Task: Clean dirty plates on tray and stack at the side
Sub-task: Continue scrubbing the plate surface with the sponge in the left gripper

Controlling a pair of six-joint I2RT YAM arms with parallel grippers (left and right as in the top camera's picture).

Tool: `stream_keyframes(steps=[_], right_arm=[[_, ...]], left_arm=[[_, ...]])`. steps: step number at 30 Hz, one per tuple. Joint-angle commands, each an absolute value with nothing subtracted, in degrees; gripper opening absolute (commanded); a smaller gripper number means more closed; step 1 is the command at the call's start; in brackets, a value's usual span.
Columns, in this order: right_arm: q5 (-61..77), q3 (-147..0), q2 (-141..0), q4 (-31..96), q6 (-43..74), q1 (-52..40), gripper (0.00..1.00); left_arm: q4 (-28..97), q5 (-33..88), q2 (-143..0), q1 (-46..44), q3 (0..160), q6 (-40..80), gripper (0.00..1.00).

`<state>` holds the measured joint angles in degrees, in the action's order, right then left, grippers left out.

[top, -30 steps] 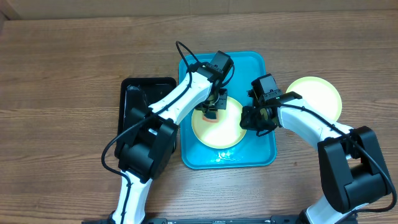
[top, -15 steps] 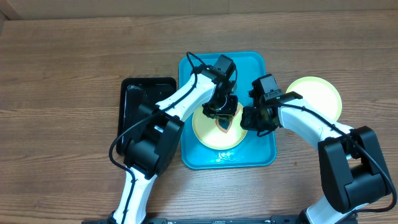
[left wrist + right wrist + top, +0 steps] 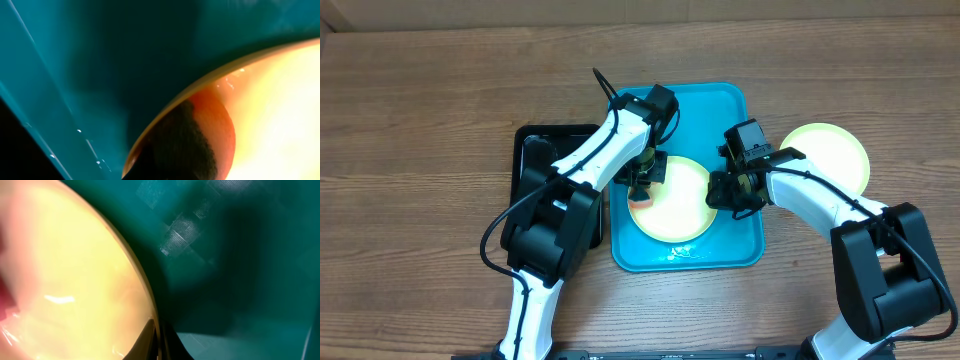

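A pale yellow-green plate lies on the turquoise tray. My left gripper is at the plate's left rim, shut on a dark coarse pad. An orange-red sponge body is joined to the pad. In the left wrist view the plate fills the right side, the tray the rest. My right gripper is shut on the plate's right rim; its fingertips pinch that rim. A second pale plate rests on the table to the right of the tray.
A narrow black tray lies against the turquoise tray's left side, under my left arm. Bare wooden table stretches to the far left and along the back.
My left gripper has swept with the pad from the plate's middle over to its left rim. The right gripper has stayed on the right rim.
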<state>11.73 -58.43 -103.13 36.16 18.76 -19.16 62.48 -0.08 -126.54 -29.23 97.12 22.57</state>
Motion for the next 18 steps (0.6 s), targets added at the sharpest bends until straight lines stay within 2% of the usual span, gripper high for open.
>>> stream_keyframes(steps=[1, 10, 18], right_arm=[[8.45, -56.84, -104.40, 36.67, 18.22, -19.03, 0.04], [8.45, -56.84, -104.40, 36.69, 18.22, -19.03, 0.04], [8.47, -56.84, -104.40, 36.73, 18.22, -19.03, 0.04]], left_arm=[[59.46, -4.21, -124.86, -29.08, 96.47, 23.79, 0.04], [46.63, 21.43, -126.34, -30.70, 95.59, 21.63, 0.04], [48.34, 24.10, -128.75, -34.20, 95.04, 21.65, 0.04]])
